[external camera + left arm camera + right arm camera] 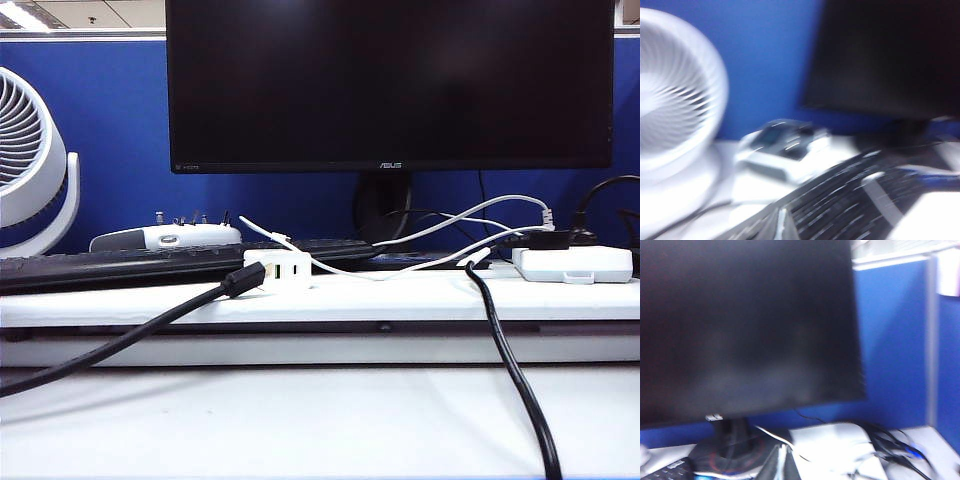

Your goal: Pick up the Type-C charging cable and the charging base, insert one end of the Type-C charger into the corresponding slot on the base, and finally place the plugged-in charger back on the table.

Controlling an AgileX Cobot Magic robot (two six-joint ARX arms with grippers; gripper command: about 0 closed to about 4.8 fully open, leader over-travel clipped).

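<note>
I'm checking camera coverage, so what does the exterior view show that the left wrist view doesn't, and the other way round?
Only the exterior view shows the small white base, the thin white cable on the ledge, and the flat white box at right. Only the left wrist view, blurred, shows the shut left claw at its lower edge. Both show the fan, monitor and keyboard. Neither shows the right claw.

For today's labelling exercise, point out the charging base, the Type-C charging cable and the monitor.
charging base [287,271]: exterior view, front face of the white block.
Type-C charging cable [340,268]: exterior view, mid-run of the thin white cord.
monitor [390,80]: exterior view, middle of the dark screen.
</note>
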